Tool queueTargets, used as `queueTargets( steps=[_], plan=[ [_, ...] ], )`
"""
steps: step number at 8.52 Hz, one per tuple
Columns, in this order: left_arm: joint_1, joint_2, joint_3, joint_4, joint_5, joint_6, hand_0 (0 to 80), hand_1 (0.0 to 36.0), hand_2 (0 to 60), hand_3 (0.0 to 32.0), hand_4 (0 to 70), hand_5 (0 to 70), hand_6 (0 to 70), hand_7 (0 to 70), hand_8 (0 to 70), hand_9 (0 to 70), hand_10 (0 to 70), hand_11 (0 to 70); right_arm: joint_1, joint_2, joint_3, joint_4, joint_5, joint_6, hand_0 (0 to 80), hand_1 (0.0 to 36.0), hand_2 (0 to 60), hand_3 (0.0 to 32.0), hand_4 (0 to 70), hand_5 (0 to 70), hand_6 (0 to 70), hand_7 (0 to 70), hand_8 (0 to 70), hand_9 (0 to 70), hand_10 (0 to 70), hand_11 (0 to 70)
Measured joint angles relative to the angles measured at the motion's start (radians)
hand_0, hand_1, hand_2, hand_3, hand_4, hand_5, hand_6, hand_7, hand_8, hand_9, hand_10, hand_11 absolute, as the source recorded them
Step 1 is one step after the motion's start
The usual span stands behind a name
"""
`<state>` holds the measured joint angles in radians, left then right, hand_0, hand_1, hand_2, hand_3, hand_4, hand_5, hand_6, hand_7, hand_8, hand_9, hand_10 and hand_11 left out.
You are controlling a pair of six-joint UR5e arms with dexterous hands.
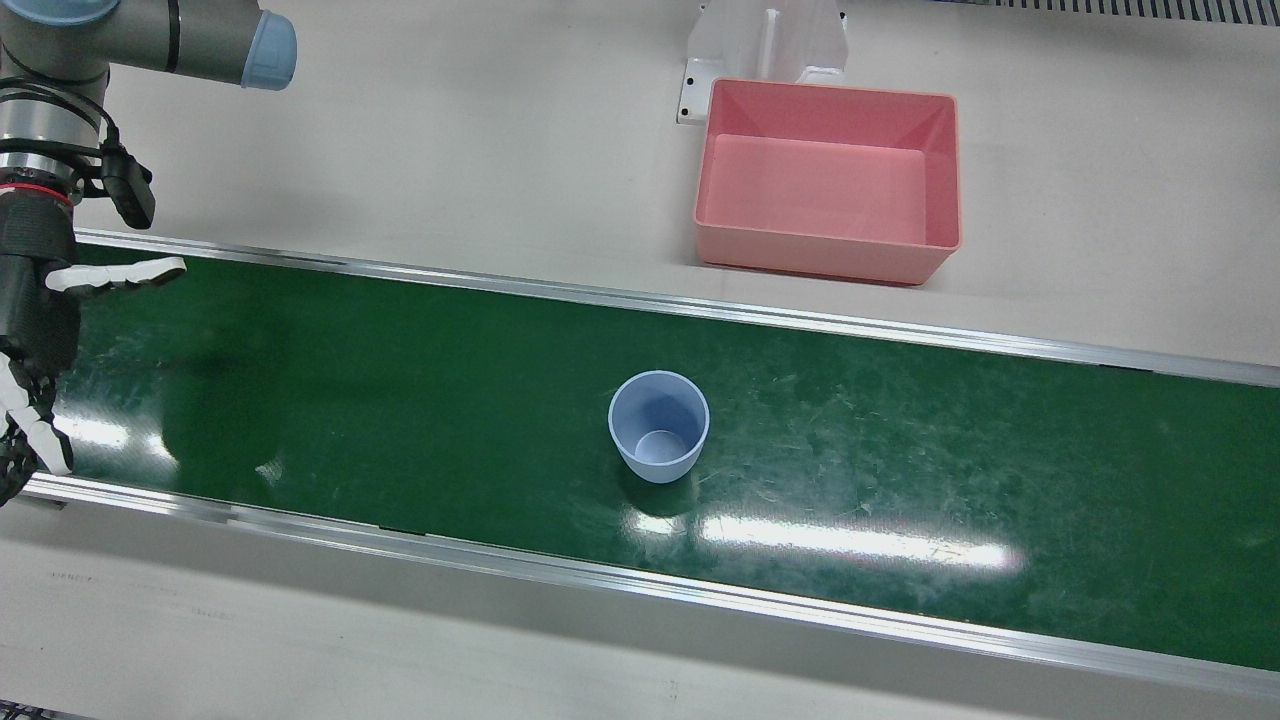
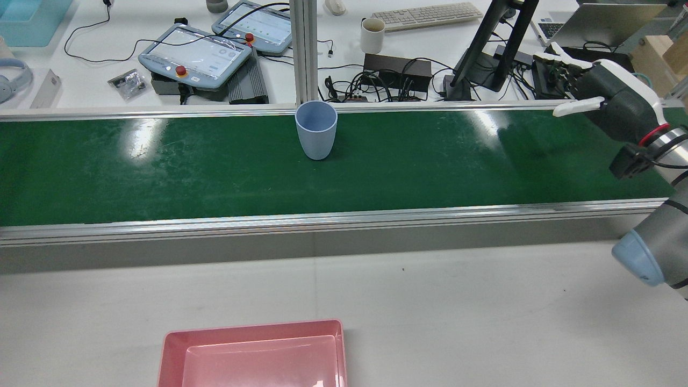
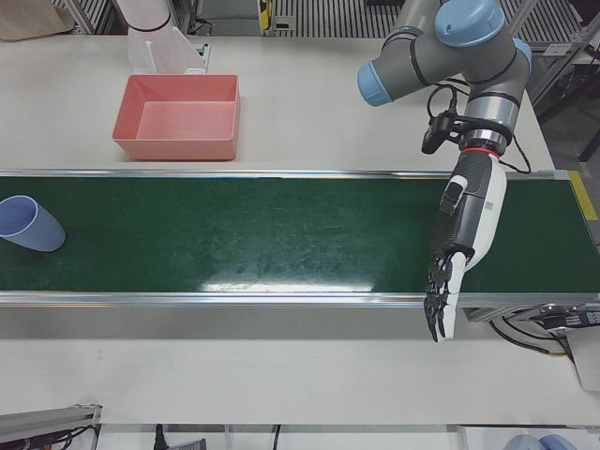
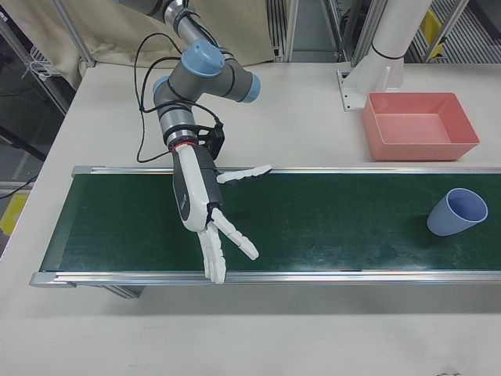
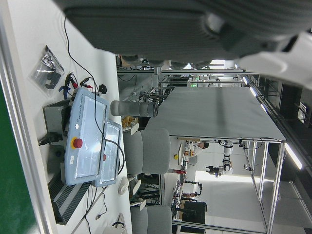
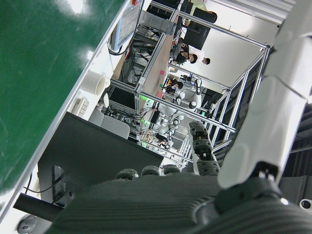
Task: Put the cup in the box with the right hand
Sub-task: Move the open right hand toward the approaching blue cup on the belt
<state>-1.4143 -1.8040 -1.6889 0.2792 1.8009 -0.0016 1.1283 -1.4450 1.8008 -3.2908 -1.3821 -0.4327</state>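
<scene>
A light blue cup [image 1: 658,425] stands upright and empty in the middle of the green conveyor belt [image 1: 400,400]; it also shows in the rear view [image 2: 316,130]. The empty pink box [image 1: 815,190] sits on the white table beside the belt, and shows in the right-front view [image 4: 423,125]. My right hand [image 1: 35,330] is open, fingers spread, over the belt's end far from the cup, and shows in the right-front view [image 4: 203,207]. My left hand [image 3: 464,234] is open and empty over the belt's other end.
Aluminium rails [image 1: 640,580] run along both edges of the belt. A white pedestal bracket [image 1: 765,40] stands just behind the box. Beyond the belt, the operators' desk holds teach pendants [image 2: 193,54], a mug [image 2: 372,35] and cables.
</scene>
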Motion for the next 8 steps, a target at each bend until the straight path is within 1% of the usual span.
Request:
queueTargets(
  steps=[1, 2, 3, 4, 5, 8],
  plan=[
    [0.000, 0.000, 0.000, 0.000, 0.000, 0.000, 0.0, 0.0, 0.0, 0.0, 0.0, 0.0, 0.0, 0.0, 0.0, 0.0, 0.0, 0.0, -0.004, 0.000, 0.000, 0.000, 0.000, 0.000, 48.8, 14.6, 1.1, 0.0, 0.0, 4.0, 0.0, 0.0, 0.0, 0.0, 0.0, 0.0],
    [0.000, 0.000, 0.000, 0.000, 0.000, 0.000, 0.0, 0.0, 0.0, 0.0, 0.0, 0.0, 0.0, 0.0, 0.0, 0.0, 0.0, 0.0, -0.007, 0.000, 0.000, 0.000, 0.000, 0.000, 47.9, 14.7, 5.2, 0.0, 0.0, 3.8, 0.0, 0.0, 0.0, 0.0, 0.0, 0.0],
    [0.000, 0.000, 0.000, 0.000, 0.000, 0.000, 0.0, 0.0, 0.0, 0.0, 0.0, 0.0, 0.0, 0.0, 0.0, 0.0, 0.0, 0.0, -0.011, 0.000, 0.000, 0.000, 0.000, 0.000, 48.7, 15.0, 3.0, 0.0, 0.0, 4.0, 0.0, 0.0, 0.0, 0.0, 0.0, 0.0],
    [0.000, 0.000, 0.000, 0.000, 0.000, 0.000, 0.0, 0.0, 0.0, 0.0, 0.0, 0.0, 0.0, 0.0, 0.0, 0.0, 0.0, 0.0, -0.014, 0.000, 0.000, 0.000, 0.000, 0.000, 47.9, 15.2, 6.6, 0.0, 0.0, 3.9, 0.0, 0.0, 0.0, 0.2, 0.0, 0.0],
    [0.000, 0.000, 0.000, 0.000, 0.000, 0.000, 0.0, 0.0, 0.0, 0.0, 0.0, 0.0, 0.0, 0.0, 0.0, 0.0, 0.0, 0.0, -0.016, 0.000, 0.000, 0.000, 0.000, -0.001, 49.2, 15.6, 2.0, 0.0, 0.0, 4.2, 0.0, 0.0, 0.0, 0.0, 0.0, 0.0],
    [0.000, 0.000, 0.000, 0.000, 0.000, 0.000, 0.0, 0.0, 0.0, 0.0, 0.0, 0.0, 0.0, 0.0, 0.0, 0.0, 0.0, 0.0, -0.033, 0.000, -0.003, 0.000, 0.002, -0.005, 49.3, 15.7, 1.8, 0.0, 0.0, 4.3, 0.0, 0.0, 0.0, 0.0, 0.0, 0.0]
  ],
)
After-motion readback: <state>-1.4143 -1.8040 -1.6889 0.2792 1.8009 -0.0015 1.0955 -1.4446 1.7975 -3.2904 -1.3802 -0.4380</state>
